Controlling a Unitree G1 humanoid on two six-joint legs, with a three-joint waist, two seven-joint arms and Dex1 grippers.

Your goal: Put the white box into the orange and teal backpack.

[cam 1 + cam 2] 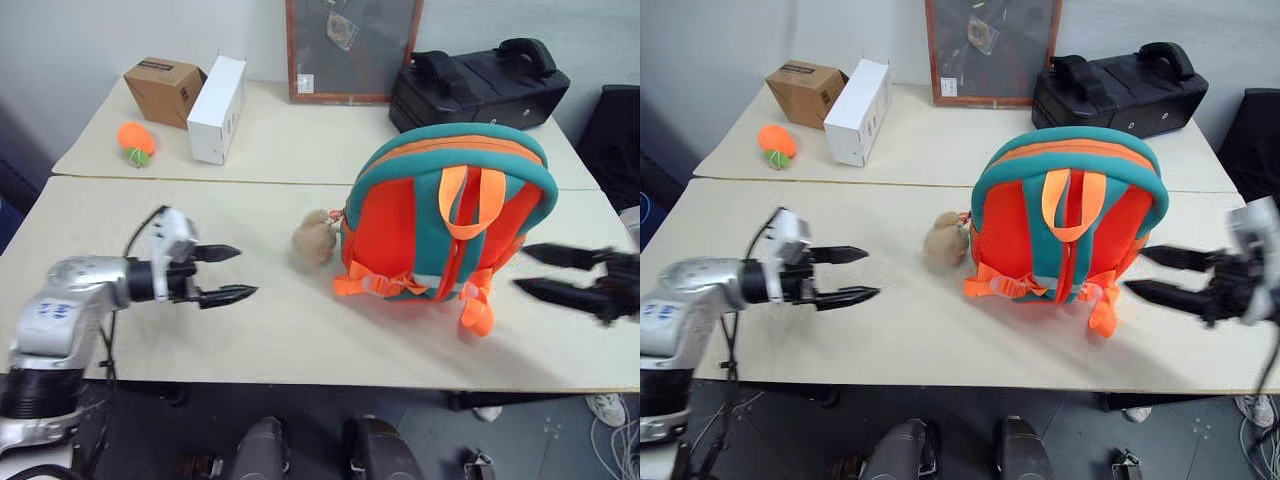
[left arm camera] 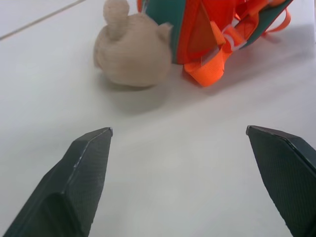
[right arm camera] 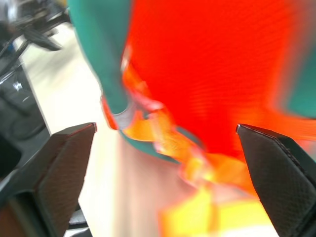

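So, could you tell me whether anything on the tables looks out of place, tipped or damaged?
Nothing stands out. The orange and teal backpack stands upright on the near table, its plush bear resting on the tabletop beside it. Both tools, left and right, are open on either side, clear of it. Nothing looks spilled or damaged.

The backpack [image 1: 447, 215] stands upright on the table [image 1: 250, 330], toward its right half and nearer the front edge than the back. It is orange with teal trim along the arched top and sides, its strap side facing the front edge. An orange handle loops at the top, and orange straps bunch at the base. A tan plush bear [image 1: 313, 238] lies on the table, touching the backpack's left lower side.
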